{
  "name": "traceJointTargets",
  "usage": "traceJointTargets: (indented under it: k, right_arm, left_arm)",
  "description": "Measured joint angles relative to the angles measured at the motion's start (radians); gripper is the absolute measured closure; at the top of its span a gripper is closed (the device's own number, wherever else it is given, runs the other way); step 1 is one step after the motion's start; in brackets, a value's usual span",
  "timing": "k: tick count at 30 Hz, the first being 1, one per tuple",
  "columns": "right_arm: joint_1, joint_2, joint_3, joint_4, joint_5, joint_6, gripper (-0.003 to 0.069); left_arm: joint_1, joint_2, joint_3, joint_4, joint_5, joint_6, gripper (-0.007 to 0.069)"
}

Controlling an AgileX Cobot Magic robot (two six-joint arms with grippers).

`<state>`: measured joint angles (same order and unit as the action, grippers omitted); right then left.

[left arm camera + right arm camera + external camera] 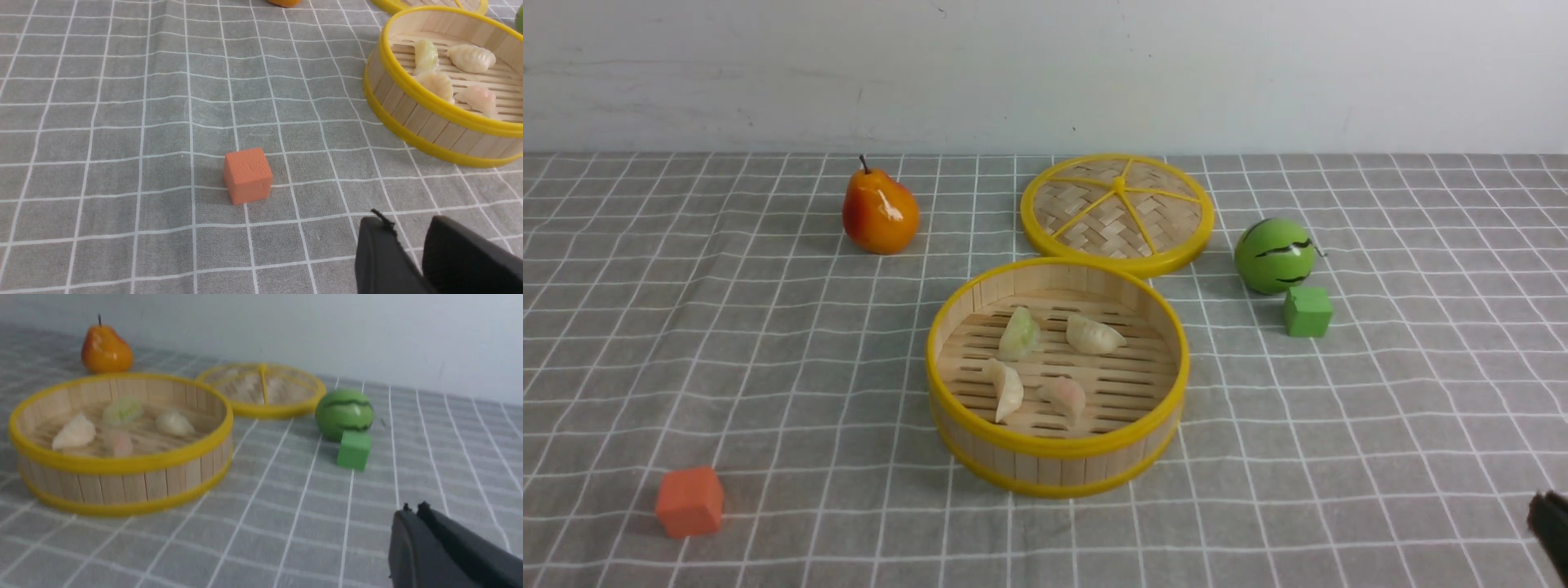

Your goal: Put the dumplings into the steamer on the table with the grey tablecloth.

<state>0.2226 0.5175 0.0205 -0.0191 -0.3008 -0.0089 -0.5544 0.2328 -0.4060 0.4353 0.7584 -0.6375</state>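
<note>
The small orange cube (689, 501) sits closest to the camera in the front view, on the grey cloth with thin white lines (1339, 425) that covers the table (605, 269). It is well to the left of the big round bamboo steamer with yellow rims (1058, 445) and nearer the camera than it. All 4 little soft toy dumplings (1019, 333) lie inside the steamer on its slat floor: 1 pale green, 2 cream and 1 pinkish. The flat woven lid with a yellow rim (1117, 214) lies just behind the steamer. The shiny orange toy pear (879, 212) stands behind the steamer to the left. The green toy melon ball with dark stripes (1275, 255) is to the right of the steamer, and the small green cube (1307, 311) sits just in front of the ball. The left gripper (408, 228) is a little way open, with a gap between its 2 black fingers (380, 253), and holds nothing. The right gripper (413, 508) is closed and empty, low to the steamer's right.
</note>
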Motion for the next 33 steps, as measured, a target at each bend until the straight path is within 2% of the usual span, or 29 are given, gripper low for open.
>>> traceJointTargets:
  k: [8, 14, 17, 33]
  right_arm:
    - [-0.009, -0.082, 0.006, -0.002, 0.375, 0.001, 0.0657]
    - [-0.108, -0.47, 0.006, -0.004, 0.637, 0.001, 0.0655]
    - [-0.149, -0.525, 0.001, -0.001, 0.662, 0.009, 0.0656]
    - [-0.162, -0.529, 0.0, 0.007, 0.668, 0.044, 0.0645]
  left_arm:
    - [0.0, 0.0, 0.002, 0.001, 0.0, 0.0, 0.0443]
    - [0.0, 0.001, 0.002, 0.0, 0.0, 0.0, 0.0438]
    - [0.0, 0.006, 0.002, 0.002, -0.001, 0.0, 0.0432]
    - [0.0, 0.009, 0.003, 0.005, 0.0, 0.0, 0.0418]
